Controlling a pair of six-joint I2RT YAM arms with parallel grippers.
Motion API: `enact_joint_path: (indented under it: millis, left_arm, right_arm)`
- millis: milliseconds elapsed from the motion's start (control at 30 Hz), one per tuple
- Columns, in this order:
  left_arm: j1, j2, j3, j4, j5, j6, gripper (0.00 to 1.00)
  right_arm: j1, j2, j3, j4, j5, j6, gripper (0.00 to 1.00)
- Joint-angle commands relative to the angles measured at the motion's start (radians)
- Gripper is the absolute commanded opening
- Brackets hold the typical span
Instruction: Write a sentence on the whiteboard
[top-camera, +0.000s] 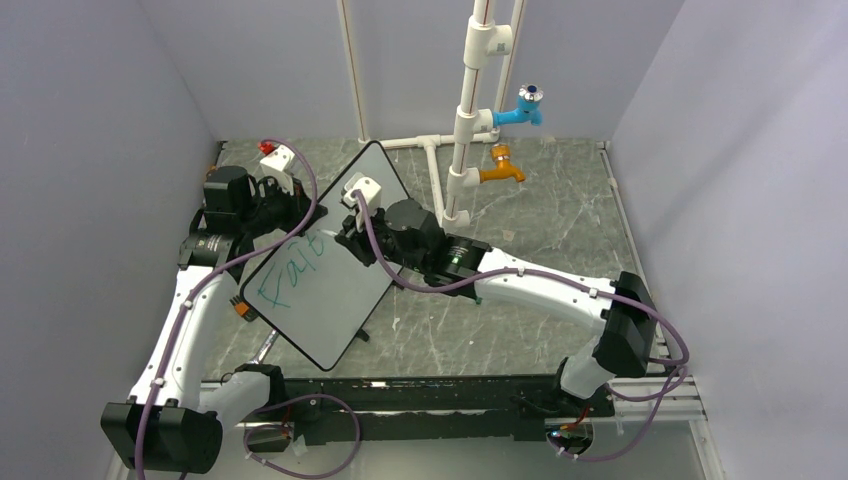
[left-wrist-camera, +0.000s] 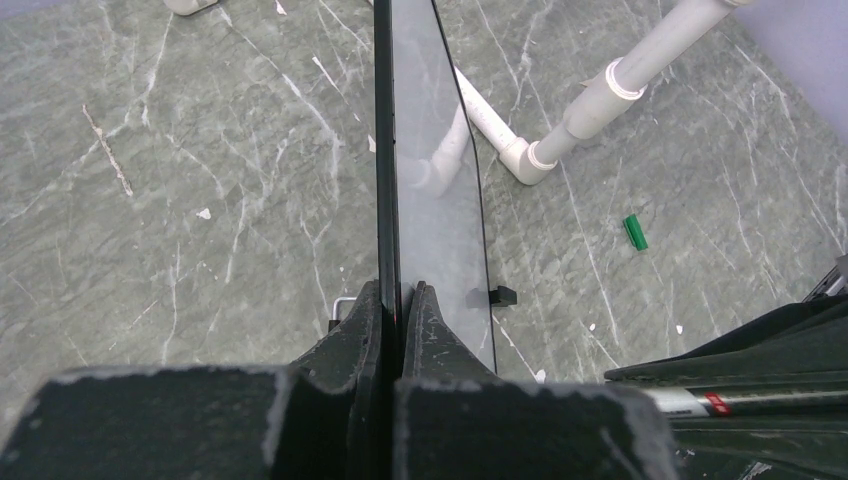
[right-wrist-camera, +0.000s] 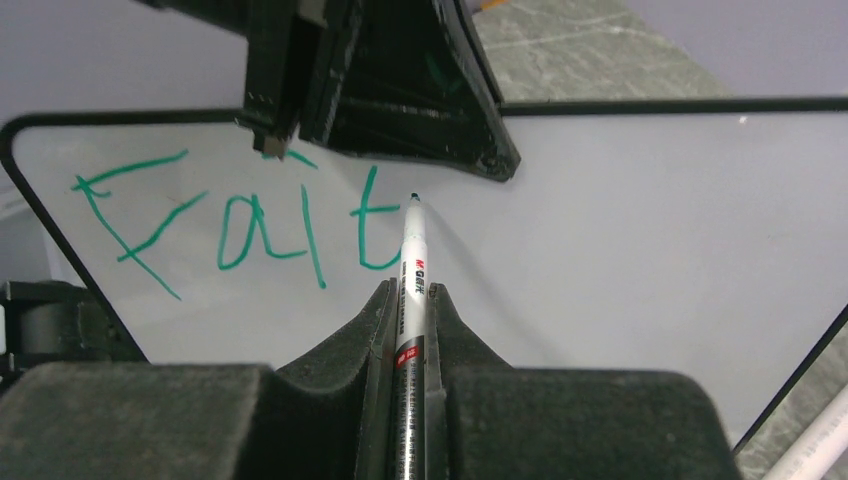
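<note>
Above marbled table (top-camera: 560, 210), left claw (left-wrist-camera: 401, 300) clamps whiteboard (top-camera: 330, 300); right claw (right-wrist-camera: 410, 300) grips marker (right-wrist-camera: 413, 250), sentence (right-wrist-camera: 240, 230) partly hidden.

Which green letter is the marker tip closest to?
The t, rightmost of the four; the marker tip sits just right of it.

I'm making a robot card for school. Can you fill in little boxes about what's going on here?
whiteboard: tilted, mostly blank
left hand: shut on the whiteboard's edge
right hand: shut on a marker
marker tip: just past the last letter; touching or not, can't tell
writing: green, reads "Fait" so far
cap: green, lying loose on the table
</note>
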Motion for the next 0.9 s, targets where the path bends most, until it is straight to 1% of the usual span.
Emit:
enact_joint_path:
  millis: [0, 333, 667, 867]
  left_arm:
    - [-0.013, 0.01, -0.049, -0.069, -0.063, 0.133, 0.0]
    - [-0.013, 0.004, -0.054, -0.067, -0.064, 0.133, 0.0]
    - [-0.013, 0.01, -0.051, -0.07, -0.063, 0.134, 0.0]
    - [-0.013, 0.016, -0.048, -0.071, -0.061, 0.134, 0.0]
  right_arm:
    - [-0.004, -0.006, 0.075, 0.036, 0.018, -0.016, 0.0]
    - [-0.012, 0.051, 0.143, 0.023, 0.023, -0.021, 0.0]
    - [-0.025, 0.045, 0.095, 0.026, 0.031, -0.012, 0.0]
    - [-0.027, 0.026, 0.037, 0.024, -0.005, 0.015, 0.0]
